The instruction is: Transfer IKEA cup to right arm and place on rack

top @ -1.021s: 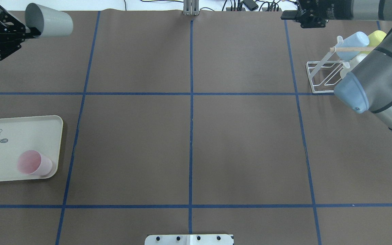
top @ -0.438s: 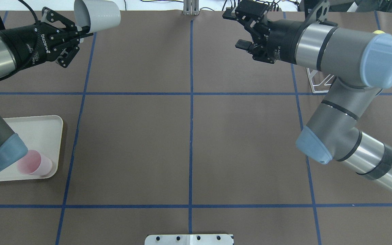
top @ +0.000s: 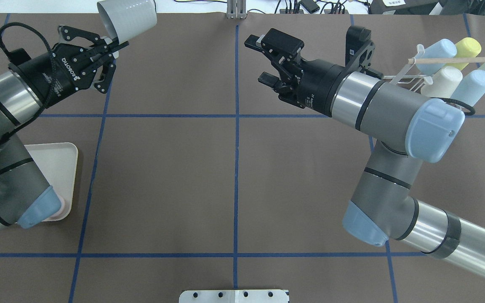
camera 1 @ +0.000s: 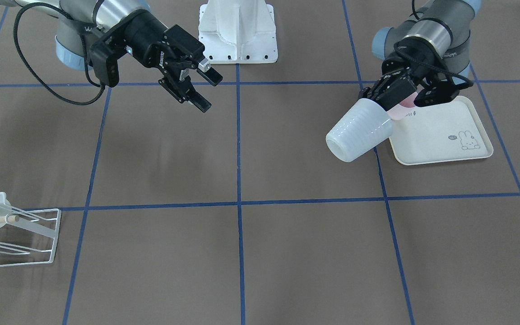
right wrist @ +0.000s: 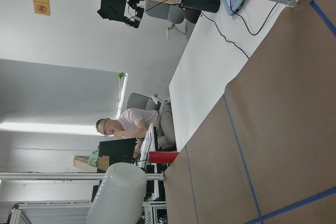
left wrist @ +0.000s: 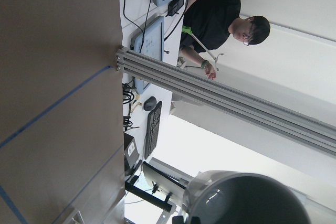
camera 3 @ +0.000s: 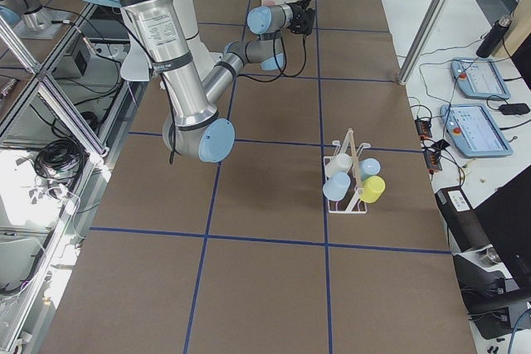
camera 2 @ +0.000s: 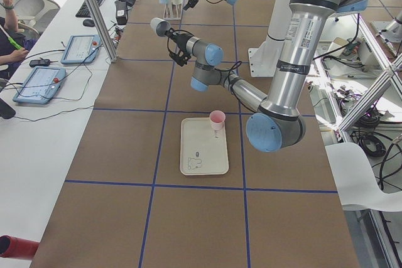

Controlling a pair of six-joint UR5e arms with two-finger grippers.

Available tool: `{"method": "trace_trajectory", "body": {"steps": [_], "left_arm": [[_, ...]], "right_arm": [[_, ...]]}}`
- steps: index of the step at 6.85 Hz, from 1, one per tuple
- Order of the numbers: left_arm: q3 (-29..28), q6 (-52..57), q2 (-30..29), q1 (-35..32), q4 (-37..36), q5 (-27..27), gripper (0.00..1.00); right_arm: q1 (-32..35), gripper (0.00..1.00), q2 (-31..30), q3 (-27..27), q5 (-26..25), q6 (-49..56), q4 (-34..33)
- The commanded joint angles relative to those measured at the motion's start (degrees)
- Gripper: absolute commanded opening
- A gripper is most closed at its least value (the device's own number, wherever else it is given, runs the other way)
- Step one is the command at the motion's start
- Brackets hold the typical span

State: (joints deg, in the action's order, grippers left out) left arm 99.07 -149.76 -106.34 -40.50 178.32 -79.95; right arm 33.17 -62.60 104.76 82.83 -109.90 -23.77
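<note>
L gripper clamped on rim of white IKEA cup, table's 11 o'clock. R gripper jaws wide, empty, at cup's 3 o'clock, well apart. Rack at 2 o'clock.

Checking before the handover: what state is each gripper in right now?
Left gripper: shut on the white cup.
Right gripper: open, holding nothing.
</note>
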Motion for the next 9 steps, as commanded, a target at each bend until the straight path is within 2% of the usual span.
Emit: {"method": "trace_trajectory", "body": {"steps": [1,4,9], "left_arm": [[-1.33,-1.86,-3.68,5.66,1.76,4.87,0.00],[-1.69,-0.80,-8.26,12.62,1.50,9.72,0.00],[-1.69,0.25,-11.07,19.03,1.50,16.48,0.00]], "right_arm": [[-1.35,1.00,1.16,-0.26,-1.62,-0.14,0.57],[-1.35,1.00,1.60,-0.34,-1.88,-0.49,0.74],[-2.32,1.00,1.78,-0.26,-3.29,-0.84,0.83]]}}
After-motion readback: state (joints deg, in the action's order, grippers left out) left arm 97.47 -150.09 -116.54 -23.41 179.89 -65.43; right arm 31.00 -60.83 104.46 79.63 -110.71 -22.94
